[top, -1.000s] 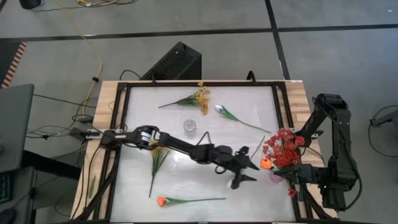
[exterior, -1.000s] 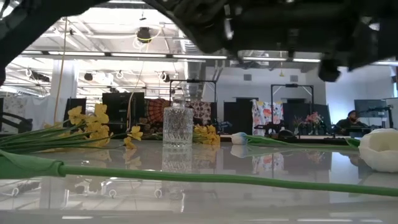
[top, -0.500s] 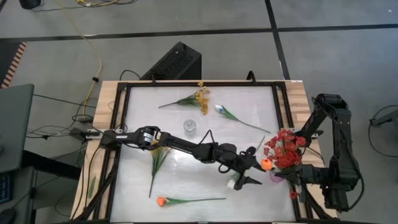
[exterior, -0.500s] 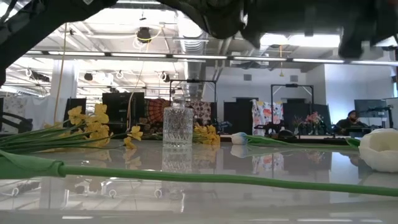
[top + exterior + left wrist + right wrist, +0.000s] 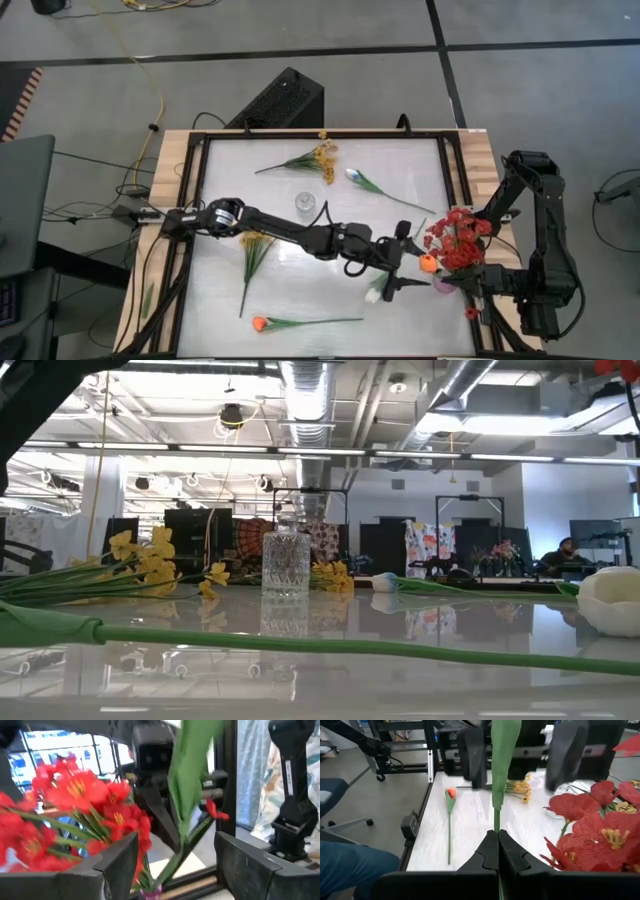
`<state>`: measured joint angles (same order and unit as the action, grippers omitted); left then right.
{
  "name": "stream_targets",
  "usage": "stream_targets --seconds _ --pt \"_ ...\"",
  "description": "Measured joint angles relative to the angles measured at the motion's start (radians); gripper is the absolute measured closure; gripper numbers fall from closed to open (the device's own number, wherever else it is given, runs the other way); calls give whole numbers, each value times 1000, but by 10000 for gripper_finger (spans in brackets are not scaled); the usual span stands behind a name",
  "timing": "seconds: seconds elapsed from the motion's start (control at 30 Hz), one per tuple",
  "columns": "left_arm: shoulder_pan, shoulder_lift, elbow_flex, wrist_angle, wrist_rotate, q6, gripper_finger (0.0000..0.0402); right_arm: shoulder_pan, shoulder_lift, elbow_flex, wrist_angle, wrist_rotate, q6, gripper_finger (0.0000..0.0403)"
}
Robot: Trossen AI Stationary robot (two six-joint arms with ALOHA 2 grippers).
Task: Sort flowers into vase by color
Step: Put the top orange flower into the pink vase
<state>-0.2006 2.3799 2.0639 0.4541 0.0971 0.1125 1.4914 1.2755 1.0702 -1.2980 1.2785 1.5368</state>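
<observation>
My right gripper [image 5: 496,845] is shut on a green flower stem at the table's right edge. A bunch of red blossoms [image 5: 455,238] and an orange bud [image 5: 427,264] stand above it, and the stems meet at a small purple piece [image 5: 443,285]. My left gripper [image 5: 407,262] is open. It reaches across the table, with its fingers on either side of the stem's broad leaf [image 5: 192,770], apart from it. A white bud [image 5: 373,295] lies on the table just under the left arm. The glass vase [image 5: 305,203] stands upright mid-table. My right gripper pinches the green stem [image 5: 496,822] between its two shut fingers. The stem rises from the fingertips toward my left gripper, clear of the table. Whether the red flowers' stems are in the same hold, I cannot tell, as the blossoms cover them.
A yellow spray [image 5: 315,157] and a white tulip [image 5: 375,185] lie near the far edge. A green-stemmed flower [image 5: 253,262] lies left of centre and an orange tulip [image 5: 262,323] at the near edge. A black frame [image 5: 447,160] rims the table.
My left gripper has risen beside the red bunch. The arm has risen mostly out of the low view. The white bud under it has come into sight on the table. The right arm and its flowers have kept still.
</observation>
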Motion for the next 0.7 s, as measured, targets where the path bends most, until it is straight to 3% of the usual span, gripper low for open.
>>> stream_targets --seconds 0.33,0.7 --pt "1 0 0 80 -41 -46 151 -11 0 0 -4 1 0 384" --pt "-4 0 0 97 25 -96 160 -29 0 0 -3 1 0 377"
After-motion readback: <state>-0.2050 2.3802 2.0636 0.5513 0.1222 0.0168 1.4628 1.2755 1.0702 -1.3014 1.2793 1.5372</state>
